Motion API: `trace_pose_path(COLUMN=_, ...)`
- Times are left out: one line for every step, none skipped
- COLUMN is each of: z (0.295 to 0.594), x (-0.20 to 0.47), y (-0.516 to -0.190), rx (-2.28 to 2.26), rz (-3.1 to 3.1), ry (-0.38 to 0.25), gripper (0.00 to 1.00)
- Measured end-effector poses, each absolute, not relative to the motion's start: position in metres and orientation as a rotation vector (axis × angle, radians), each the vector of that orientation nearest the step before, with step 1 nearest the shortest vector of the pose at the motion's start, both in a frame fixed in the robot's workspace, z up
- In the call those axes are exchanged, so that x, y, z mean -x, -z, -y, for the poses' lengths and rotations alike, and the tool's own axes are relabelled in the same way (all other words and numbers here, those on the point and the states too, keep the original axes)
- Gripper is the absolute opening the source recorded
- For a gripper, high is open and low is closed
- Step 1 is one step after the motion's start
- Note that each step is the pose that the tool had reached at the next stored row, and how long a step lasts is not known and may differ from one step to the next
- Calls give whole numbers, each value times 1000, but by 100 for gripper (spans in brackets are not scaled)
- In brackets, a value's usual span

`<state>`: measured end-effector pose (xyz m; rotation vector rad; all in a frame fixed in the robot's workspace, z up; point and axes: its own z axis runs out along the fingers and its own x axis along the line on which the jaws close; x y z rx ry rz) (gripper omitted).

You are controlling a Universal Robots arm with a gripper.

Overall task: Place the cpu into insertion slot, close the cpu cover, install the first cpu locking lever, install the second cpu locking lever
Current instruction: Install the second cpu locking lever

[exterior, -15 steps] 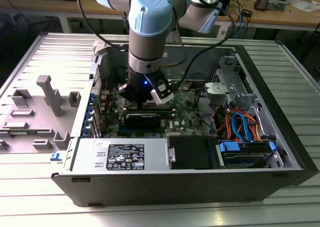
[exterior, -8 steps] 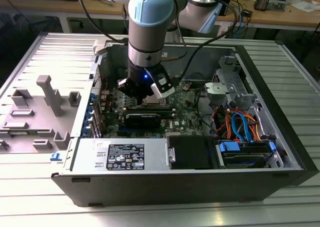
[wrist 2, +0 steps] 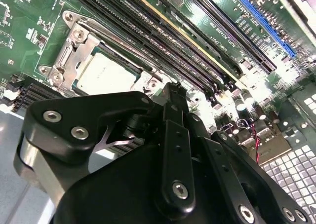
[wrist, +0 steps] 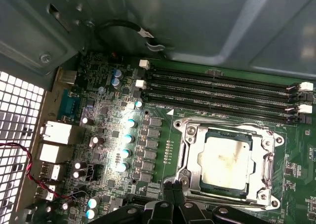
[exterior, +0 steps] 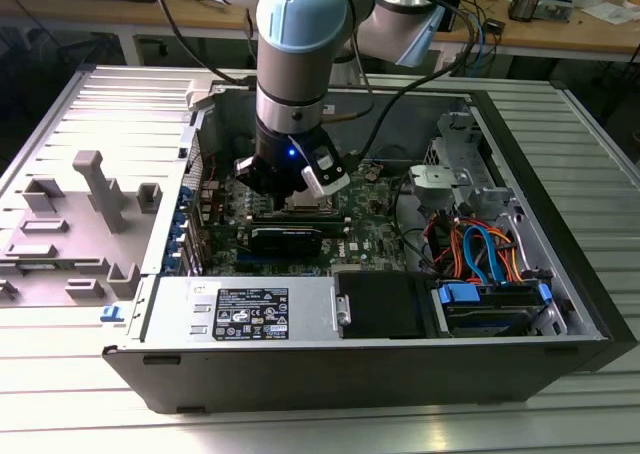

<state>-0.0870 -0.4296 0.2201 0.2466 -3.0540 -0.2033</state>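
We see the open computer case [exterior: 560,274] lying on its side on a ribbed metal table [exterior: 60,394], with the arm [exterior: 295,44] reaching down into it over the green motherboard [wrist: 106,130]. The power supply [exterior: 250,312] sits along the case's near wall and carries a black printed label we leave unread; a bundle of orange and blue cables [exterior: 480,254] fills the corner toward the exterior view's right.

The gripper [exterior: 295,196] hangs just above the socket area. Its fingers are together.

The cpu [wrist: 222,160] lies flat in the insertion slot [wrist: 185,155], dull silver top up, with the cpu cover [wrist: 269,157] down around it as a silvery frame. In the first wrist view the socket lies just beyond the gripper's black body. Four long memory slots [wrist: 217,93] run beside one edge of the socket, between it and the case wall; capacitors [wrist: 129,135] line the other side.
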Motion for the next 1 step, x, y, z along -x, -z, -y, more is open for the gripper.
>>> trace_pose_path(z=430, x=87, y=-220, rx=-247, rz=3054, ry=203, gripper=11)
